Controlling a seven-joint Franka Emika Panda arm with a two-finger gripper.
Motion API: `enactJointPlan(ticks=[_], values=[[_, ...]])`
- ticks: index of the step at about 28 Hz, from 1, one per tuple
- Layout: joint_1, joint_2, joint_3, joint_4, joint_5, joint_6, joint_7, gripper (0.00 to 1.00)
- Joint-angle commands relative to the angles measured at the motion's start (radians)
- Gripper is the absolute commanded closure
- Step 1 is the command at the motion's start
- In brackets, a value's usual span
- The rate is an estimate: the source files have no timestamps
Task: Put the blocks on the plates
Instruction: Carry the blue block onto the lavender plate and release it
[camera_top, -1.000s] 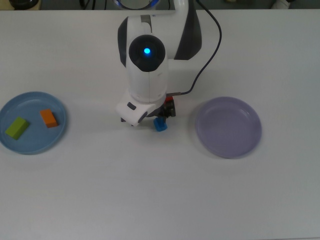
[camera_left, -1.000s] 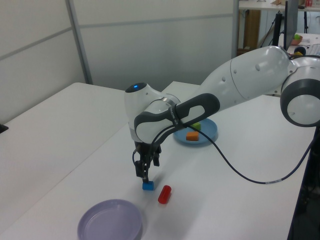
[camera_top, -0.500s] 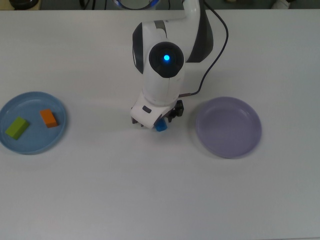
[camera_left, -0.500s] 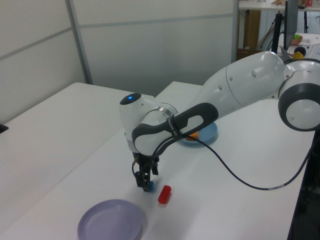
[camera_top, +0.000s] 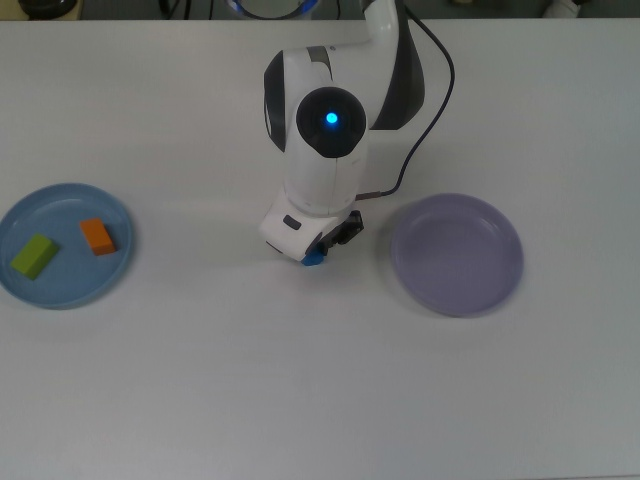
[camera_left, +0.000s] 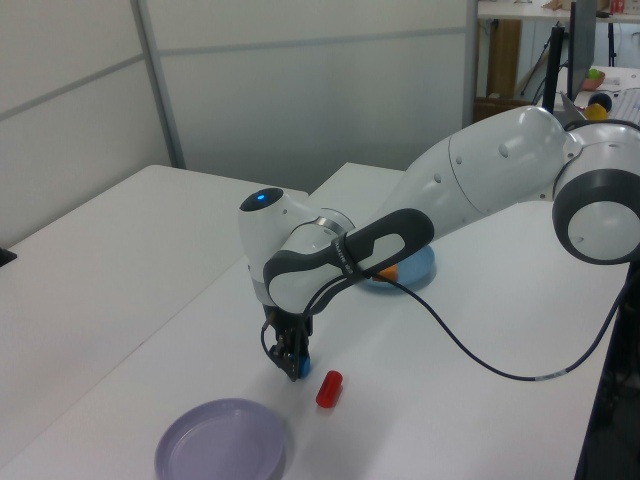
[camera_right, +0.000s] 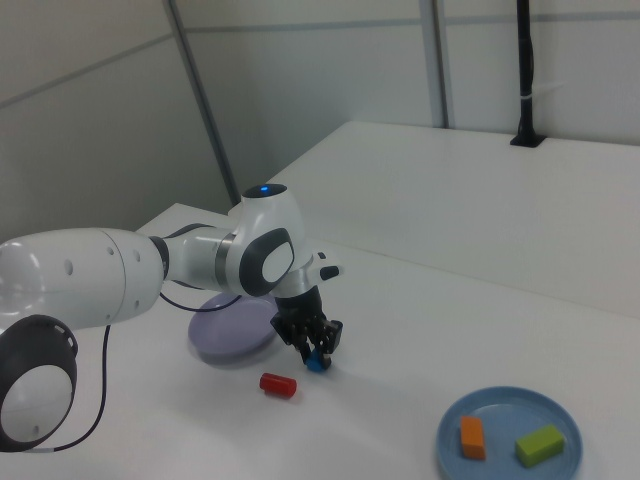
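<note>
The task looks about half done: two of the four blocks lie on a plate, and two remain on the white table (camera_top: 300, 380).

Nearest in the right view is the light blue plate (camera_right: 505, 412), at the top view's far left. It holds the orange block (camera_right: 471, 437) and the green block (camera_right: 541, 444), lying side by side, close but not touching, both well inside the rim.

Further back, the red block (camera_right: 278, 384) lies on its side on the bare table, on no plate. In the left view it sits just beside the gripper and near the lavender plate's edge; in the top view the arm hides it.

Just beyond it, the gripper (camera_right: 313, 351) is down at table level, its fingers set on either side of the blue block (camera_right: 317, 362). Only a corner of that block shows in the top view, poking out under the wrist. The fingers stand narrow about the block, and they have pinched it. The block appears to rest on the table, in the gap between the two plates and nearer the lavender one.

Farthest in the right view, behind the arm, the lavender plate (camera_top: 456, 254) holds nothing. By this reading, the blue and red blocks are left to place.
</note>
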Motion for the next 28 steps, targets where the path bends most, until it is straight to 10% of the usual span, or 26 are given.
enactJointPlan(ticks=[1,16,28], values=[[0.009,-0.018,-0.011,-0.003,0.01,0.016,0.062,1.0],[0.035,-0.104,0.107,0.017,0.026,0.008,0.173,0.99],[0.146,-0.026,0.105,0.017,-0.005,0.182,0.282,0.8]])
